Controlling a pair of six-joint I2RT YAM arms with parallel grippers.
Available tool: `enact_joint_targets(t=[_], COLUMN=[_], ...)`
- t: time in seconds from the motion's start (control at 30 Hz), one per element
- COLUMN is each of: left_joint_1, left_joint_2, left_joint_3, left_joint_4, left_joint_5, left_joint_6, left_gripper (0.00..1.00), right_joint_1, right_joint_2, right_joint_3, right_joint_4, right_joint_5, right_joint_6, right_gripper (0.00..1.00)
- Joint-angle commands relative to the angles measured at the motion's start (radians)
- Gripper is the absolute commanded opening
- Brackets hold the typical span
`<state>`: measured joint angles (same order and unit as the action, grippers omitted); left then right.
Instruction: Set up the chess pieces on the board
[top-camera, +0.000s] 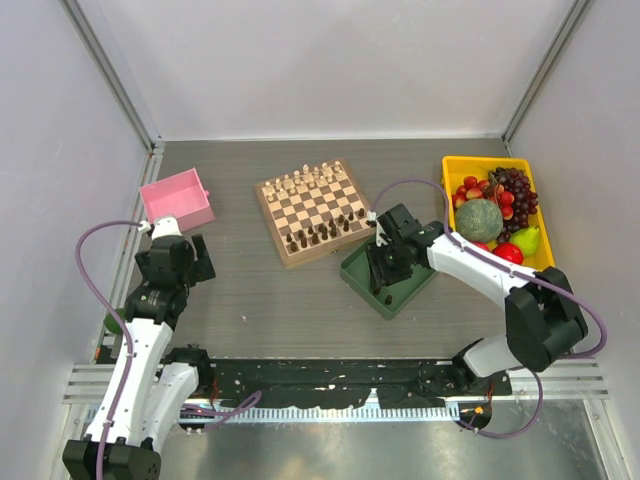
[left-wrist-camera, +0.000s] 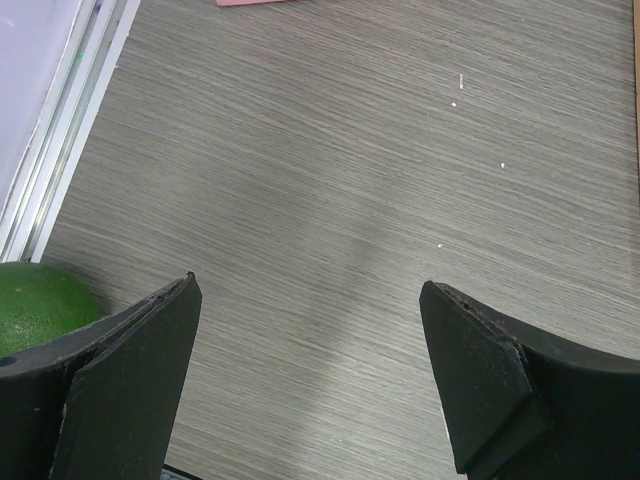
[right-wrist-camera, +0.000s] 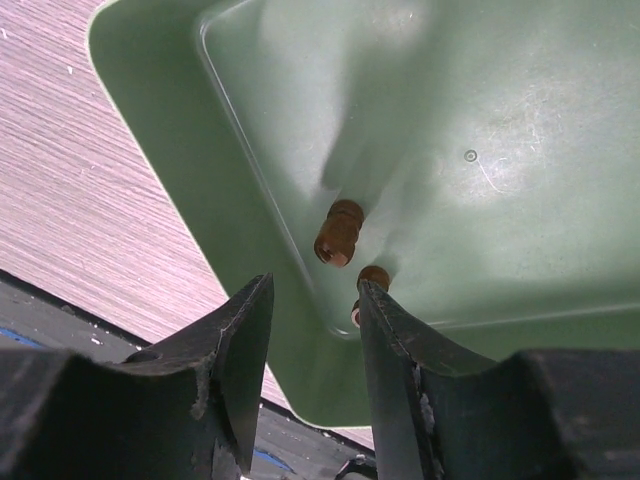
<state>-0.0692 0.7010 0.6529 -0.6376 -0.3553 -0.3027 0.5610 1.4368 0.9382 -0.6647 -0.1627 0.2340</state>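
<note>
Bare surface (left-wrist-camera: 350, 150) lies open before the left hand (left-wrist-camera: 308, 290); the green tray (right-wrist-camera: 160, 140) wall crowds the right hand (right-wrist-camera: 315, 288).

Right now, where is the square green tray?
In the top view, the square green tray lies right of centre, by the near right corner of the checked wooden chessboard, beneath the right gripper.

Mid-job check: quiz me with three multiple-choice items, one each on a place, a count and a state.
1. The right gripper hangs over: A the pink box; B the green tray; C the yellow bin.
2. Brown pieces seen in that tray from the right wrist: A none; B two; C five.
3. The left gripper is: A open, empty; B shut; C holding a piece.
Answers: 1 B, green floor lies beneath it; 2 B, two lie on their sides; 3 A, bare table shows in its gap.
</note>
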Motion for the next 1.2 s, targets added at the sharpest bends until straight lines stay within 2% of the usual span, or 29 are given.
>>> enact_joint_targets(t=[0.0,0.33,0.77,1.17], left_joint_1=[0.006,0.006,0.006,0.006], left_joint_2=[-0.001,0.000,0.002,0.008], left_joint_3=[0.047,0.050,0.050,0.050], left_joint_4=[0.010,0.010,0.007,0.006], left_joint_5=[0.006,0.001,-0.002,-0.001], left_joint_6=[0.013,0.016,0.019,0.019], left_gripper=[0.99,0.99,0.99,0.99], right_joint_1=[0.005,0.008,0.005,0.005], right_joint_2=[0.019,0.065,0.106,0.094], right_joint_3=[0.004,-0.006,-0.004,0.004], right_joint_4=[0.034,0.069,0.073,0.063], right_joint_5=[0.005,0.002,0.038,0.072], right_joint_6=[0.001,0.011,0.021,0.030], right_gripper=[0.45,0.45,0.37,0.21])
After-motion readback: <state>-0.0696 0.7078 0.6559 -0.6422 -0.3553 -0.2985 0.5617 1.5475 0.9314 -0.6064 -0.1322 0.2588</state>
